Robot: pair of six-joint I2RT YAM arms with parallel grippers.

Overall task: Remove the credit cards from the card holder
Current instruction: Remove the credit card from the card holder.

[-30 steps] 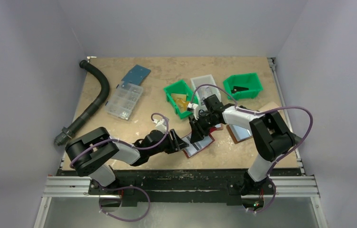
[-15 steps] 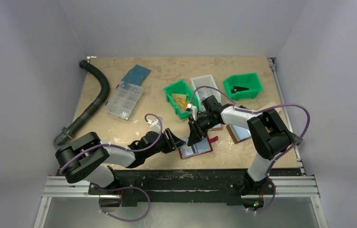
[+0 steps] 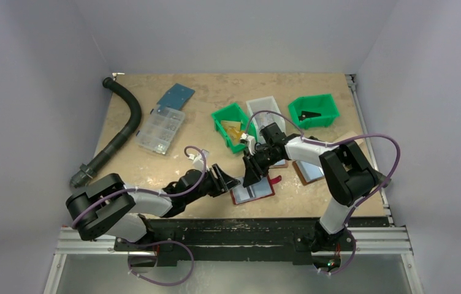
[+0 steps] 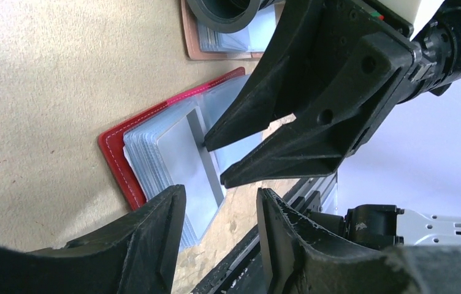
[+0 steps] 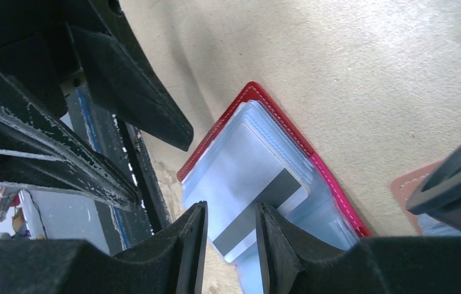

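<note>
Card holder is lying open on the table, near its front edge. Right gripper, jaws apart, is straddling a half-protruding grey credit card, apparently not yet clamping it. Left gripper is hovering open alongside. No extraction is looking complete.

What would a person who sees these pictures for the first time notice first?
Probably the open red card holder near the front edge of the table, with a grey-striped card lying on its pale pockets. Two pairs of black jaws point at it from opposite sides. Farther back, two bright green bins stand out.
</note>
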